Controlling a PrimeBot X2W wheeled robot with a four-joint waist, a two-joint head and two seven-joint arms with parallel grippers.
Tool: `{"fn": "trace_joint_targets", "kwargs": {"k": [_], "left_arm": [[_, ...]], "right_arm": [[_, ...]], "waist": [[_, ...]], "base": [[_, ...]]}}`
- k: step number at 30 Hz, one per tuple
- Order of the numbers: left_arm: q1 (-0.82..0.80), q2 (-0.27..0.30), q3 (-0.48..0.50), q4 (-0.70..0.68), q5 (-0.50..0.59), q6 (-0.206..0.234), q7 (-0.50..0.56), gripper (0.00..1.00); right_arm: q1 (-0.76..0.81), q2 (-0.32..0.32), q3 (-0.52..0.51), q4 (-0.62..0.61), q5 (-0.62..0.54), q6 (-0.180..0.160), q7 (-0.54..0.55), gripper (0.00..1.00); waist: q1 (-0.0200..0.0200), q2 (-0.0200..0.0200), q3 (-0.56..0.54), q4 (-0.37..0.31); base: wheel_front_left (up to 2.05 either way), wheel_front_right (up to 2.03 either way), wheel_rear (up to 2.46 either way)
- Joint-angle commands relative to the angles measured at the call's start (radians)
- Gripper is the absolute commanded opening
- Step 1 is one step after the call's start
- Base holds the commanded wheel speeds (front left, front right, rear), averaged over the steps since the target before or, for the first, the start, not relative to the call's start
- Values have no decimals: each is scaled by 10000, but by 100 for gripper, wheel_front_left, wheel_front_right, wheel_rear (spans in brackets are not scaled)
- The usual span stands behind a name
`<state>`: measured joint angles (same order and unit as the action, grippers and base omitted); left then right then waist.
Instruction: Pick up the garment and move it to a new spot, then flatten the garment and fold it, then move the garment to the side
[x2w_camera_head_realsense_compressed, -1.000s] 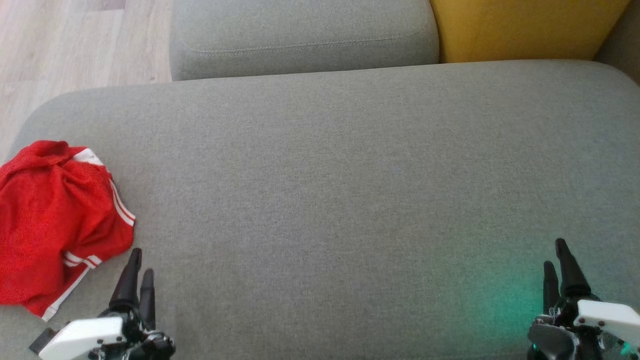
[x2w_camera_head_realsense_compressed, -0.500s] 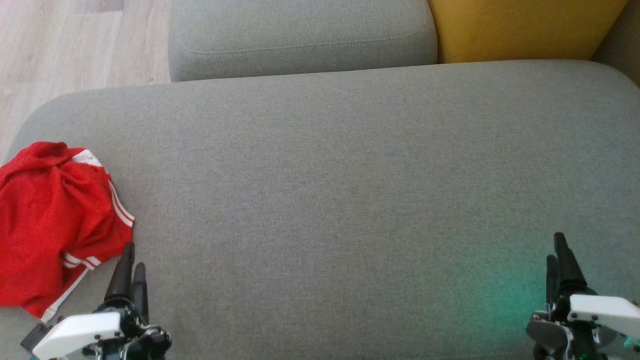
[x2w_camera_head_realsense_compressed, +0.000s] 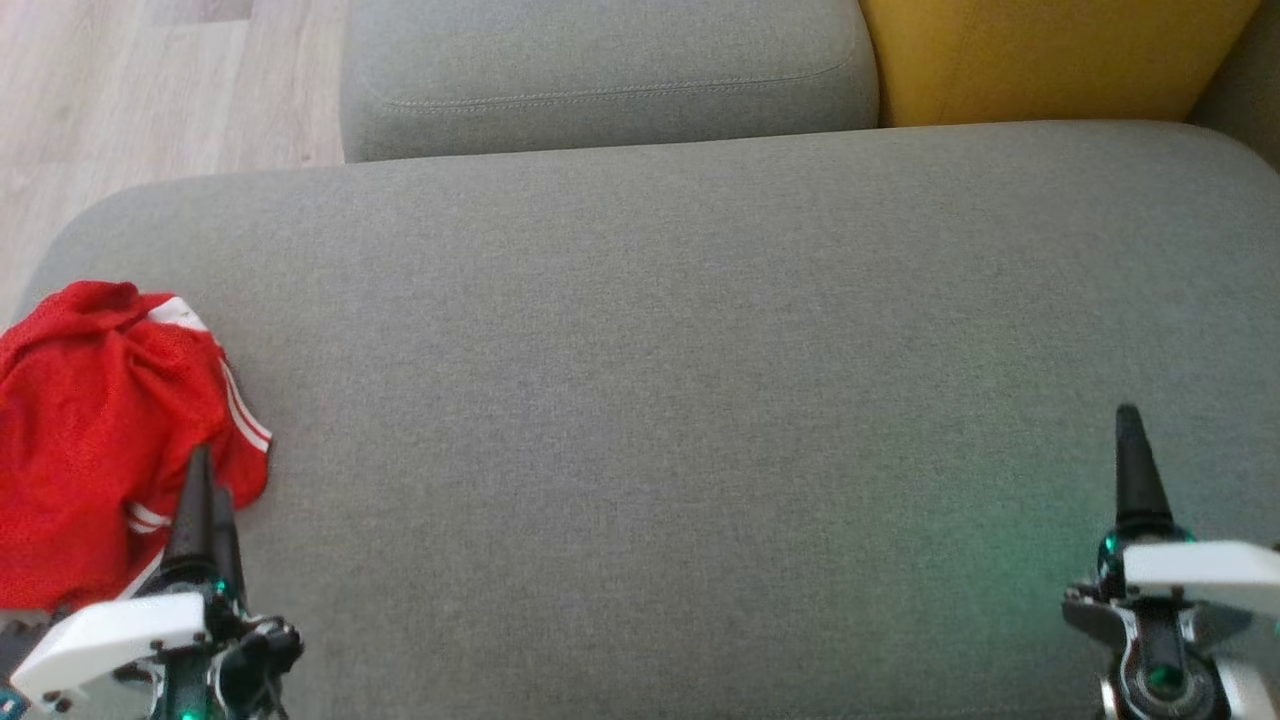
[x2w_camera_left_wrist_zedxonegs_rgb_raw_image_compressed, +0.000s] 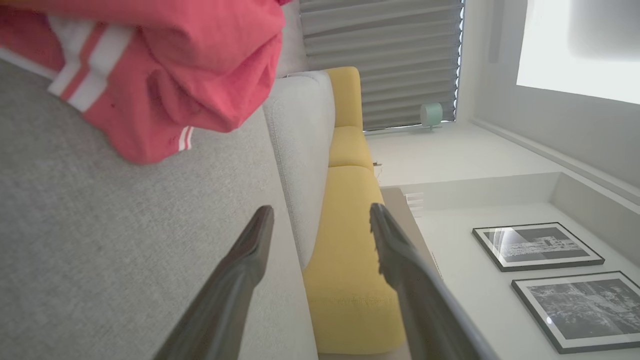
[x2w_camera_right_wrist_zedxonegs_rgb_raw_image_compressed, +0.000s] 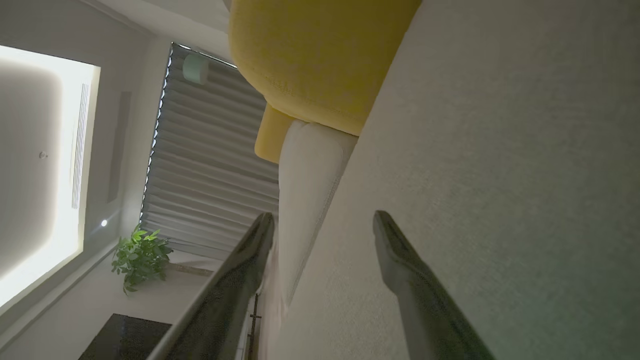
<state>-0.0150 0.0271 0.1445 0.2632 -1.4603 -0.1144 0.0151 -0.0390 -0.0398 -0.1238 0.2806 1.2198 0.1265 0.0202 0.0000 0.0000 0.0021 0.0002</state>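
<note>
Garment, entry one: crumpled red mesh sports garment with white stripes (x2w_camera_head_realsense_compressed: 100, 440), lying bunched at the nine o'clock edge of the broad grey fabric sofa seat (x2w_camera_head_realsense_compressed: 640, 350). Nothing is gripping it.

Left tool (x2w_camera_left_wrist_zedxonegs_rgb_raw_image_compressed: 321, 209): sitting at seven o'clock in the head view, its two dark fingers standing wide apart and carrying nothing. The tips are pointing toward twelve o'clock and overlapping the heap's striped hem. Whether they are touching the cloth cannot be told. In the left wrist view the heap is lying ahead at ten o'clock, outside the gap between the fingers.

Right tool (x2w_camera_right_wrist_zedxonegs_rgb_raw_image_compressed: 323, 216): sitting at five o'clock in the head view, fingers likewise wide and empty, hanging over bare seat, well apart from the garment.

Surroundings: mustard-yellow fabric cushion (x2w_camera_head_realsense_compressed: 1040, 60) at one o'clock; pale wooden floor (x2w_camera_head_realsense_compressed: 130, 90) at eleven o'clock.

Progress, as a judgement: the task is only beginning. The left tool appears to be lining up for the first grasp. The pick-up, the move to a new spot, flattening, folding and the final shift aside are all remaining.
</note>
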Motion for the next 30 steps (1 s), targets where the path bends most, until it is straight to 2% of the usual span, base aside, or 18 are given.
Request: {"fn": "trace_joint_targets", "kwargs": {"k": [1, 11, 22, 30], "left_arm": [[-584, 119, 210, -488, 239, -17, -104, 100], [-743, 131, 139, -1610, 1731, 258, -396, 100], [-641, 144, -814, -2356, 4011, 685, -718, 100], [-581, 154, -1554, -2490, 5881, 804, -952, 100]], "right_arm": [[-613, -51, 67, -514, -499, 16, -132, 100], [-903, -141, 374, -1168, -2778, 19, -427, 100], [-999, -244, 871, -1355, -4960, 22, -751, 100], [-1018, -317, 1279, -1365, -6341, 24, -988, 100]], "waist": [[0, 0, 4, 2], [0, 0, 38, -19], [0, 0, 67, -60], [0, 0, 88, -72]], "base": [[0, 0, 0], [0, 0, 0], [0, 0, 0], [0, 0, 0]]}}
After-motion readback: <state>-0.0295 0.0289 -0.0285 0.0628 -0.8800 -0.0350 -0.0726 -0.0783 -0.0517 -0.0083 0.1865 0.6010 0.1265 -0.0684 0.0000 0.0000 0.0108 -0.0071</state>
